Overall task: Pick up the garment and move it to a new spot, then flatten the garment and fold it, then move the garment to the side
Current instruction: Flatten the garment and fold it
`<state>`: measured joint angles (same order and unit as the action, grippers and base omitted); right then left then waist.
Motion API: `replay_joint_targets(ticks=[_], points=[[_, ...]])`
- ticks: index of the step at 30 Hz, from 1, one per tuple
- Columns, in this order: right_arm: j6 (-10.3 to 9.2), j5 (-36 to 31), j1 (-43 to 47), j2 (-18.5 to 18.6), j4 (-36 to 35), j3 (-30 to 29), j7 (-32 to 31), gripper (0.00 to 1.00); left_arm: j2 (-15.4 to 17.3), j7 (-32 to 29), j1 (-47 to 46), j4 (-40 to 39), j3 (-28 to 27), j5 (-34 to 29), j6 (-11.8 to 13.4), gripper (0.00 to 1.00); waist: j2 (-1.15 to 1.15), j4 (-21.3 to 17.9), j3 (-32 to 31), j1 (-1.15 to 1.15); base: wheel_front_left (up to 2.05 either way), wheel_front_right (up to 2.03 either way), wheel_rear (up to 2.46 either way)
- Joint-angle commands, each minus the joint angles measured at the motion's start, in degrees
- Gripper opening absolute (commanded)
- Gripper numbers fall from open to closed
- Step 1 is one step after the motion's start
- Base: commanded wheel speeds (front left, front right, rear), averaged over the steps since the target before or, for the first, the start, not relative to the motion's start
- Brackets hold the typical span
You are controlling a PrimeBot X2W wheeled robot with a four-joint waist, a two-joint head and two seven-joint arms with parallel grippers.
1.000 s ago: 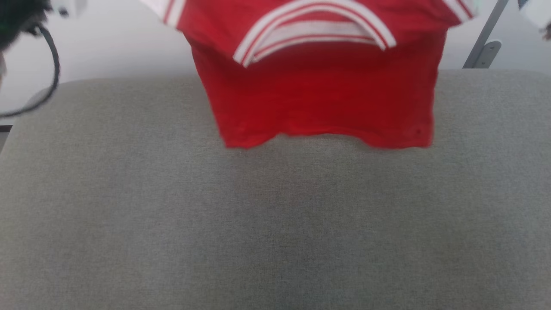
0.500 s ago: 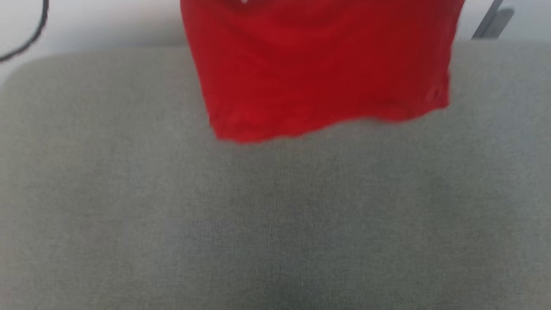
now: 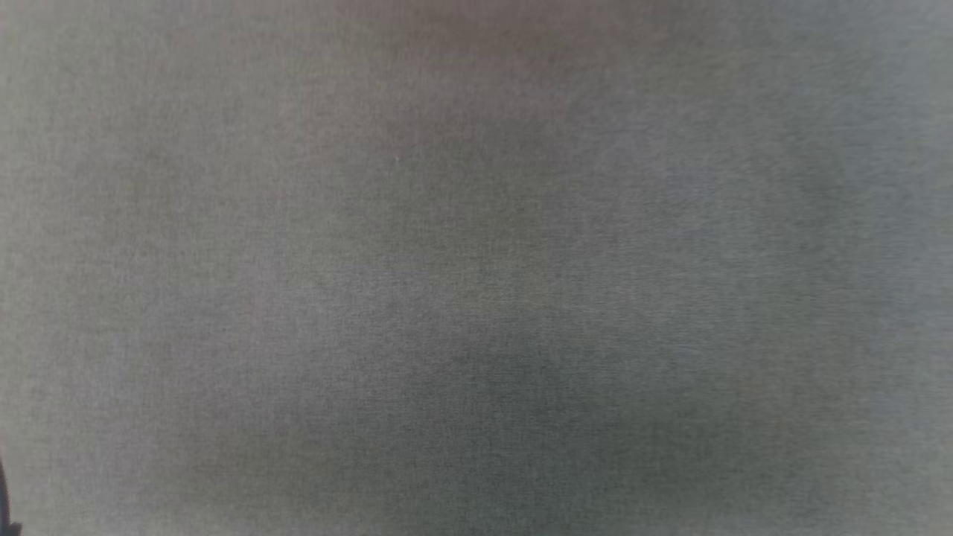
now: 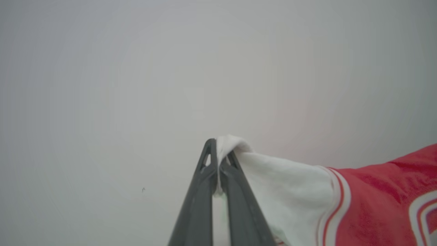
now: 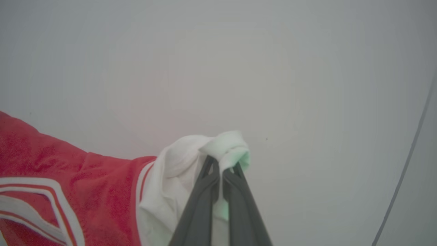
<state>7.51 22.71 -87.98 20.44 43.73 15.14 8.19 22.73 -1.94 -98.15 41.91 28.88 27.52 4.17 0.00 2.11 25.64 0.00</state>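
No text can be read on the garment (image 5: pixel 51 160).

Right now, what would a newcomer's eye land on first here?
The red garment stands out: the left tool is shut on one white sleeve end, cloth running off to the right of the left wrist view. In the right wrist view the right tool pinches the other bunched white end, red body at lower left. The head view looks onto plain grey fabric.
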Motion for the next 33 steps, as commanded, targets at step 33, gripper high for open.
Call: replay_joint_targets(ticks=[33], points=[[-0.04, 35.5, 42.0, 16.5, -19.5, 16.7, -32.1, 0.00, 7.5, -28.8, 45.7, -10.4, 3.5, 14.1, -3.8, 0.00, 0.00, 3.9, -10.5, 0.00, 0.00, 0.00, 0.00]])
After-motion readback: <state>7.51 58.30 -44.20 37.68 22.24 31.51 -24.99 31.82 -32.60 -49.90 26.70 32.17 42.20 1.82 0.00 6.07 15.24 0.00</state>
